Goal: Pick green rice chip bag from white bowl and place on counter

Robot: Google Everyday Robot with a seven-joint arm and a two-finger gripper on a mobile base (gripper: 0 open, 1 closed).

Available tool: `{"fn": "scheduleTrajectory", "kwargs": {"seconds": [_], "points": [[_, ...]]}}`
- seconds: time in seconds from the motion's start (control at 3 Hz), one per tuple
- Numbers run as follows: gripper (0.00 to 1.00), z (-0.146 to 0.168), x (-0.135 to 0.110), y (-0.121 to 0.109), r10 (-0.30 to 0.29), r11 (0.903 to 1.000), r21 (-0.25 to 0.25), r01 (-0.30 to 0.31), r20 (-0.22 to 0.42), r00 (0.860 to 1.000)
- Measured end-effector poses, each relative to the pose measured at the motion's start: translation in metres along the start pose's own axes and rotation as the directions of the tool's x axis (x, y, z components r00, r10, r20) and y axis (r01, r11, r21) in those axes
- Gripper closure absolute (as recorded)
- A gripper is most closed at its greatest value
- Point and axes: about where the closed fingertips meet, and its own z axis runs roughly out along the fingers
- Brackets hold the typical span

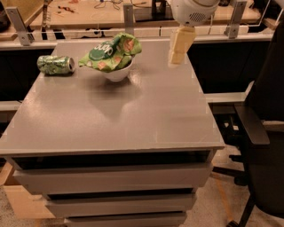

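Observation:
The green rice chip bag point(111, 52) lies crumpled across the top of the white bowl point(118, 72), which stands at the back middle of the grey counter point(133, 119). The bag is wider than the bowl and hides its inside. My gripper point(179, 45) hangs from the white arm above the counter's back right part, to the right of the bowl and apart from it. Nothing is seen in it.
A green patterned soda can point(55, 64) lies on its side at the counter's back left, left of the bowl. A wooden workbench with cables point(88, 9) runs behind the counter. A black office chair point(262, 119) stands close to the counter's right edge.

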Motion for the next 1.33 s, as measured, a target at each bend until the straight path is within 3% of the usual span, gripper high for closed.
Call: {"fn": "scheduleTrajectory", "kwargs": {"seconds": [0.33,0.67,1.0,1.33], "points": [[0.0,0.002,-0.002,-0.001,-0.007,1.0,-0.001,0.007,0.005,1.0],[0.0,0.022,-0.024,-0.012,-0.108,0.9933,-0.037,0.109,0.021,0.994],[0.0,0.046,-0.051,-0.027,-0.254,0.9631,-0.085,0.255,0.026,0.967],[0.0,0.077,-0.085,-0.034,-0.392,0.9049,-0.156,0.396,0.057,0.918]]}}
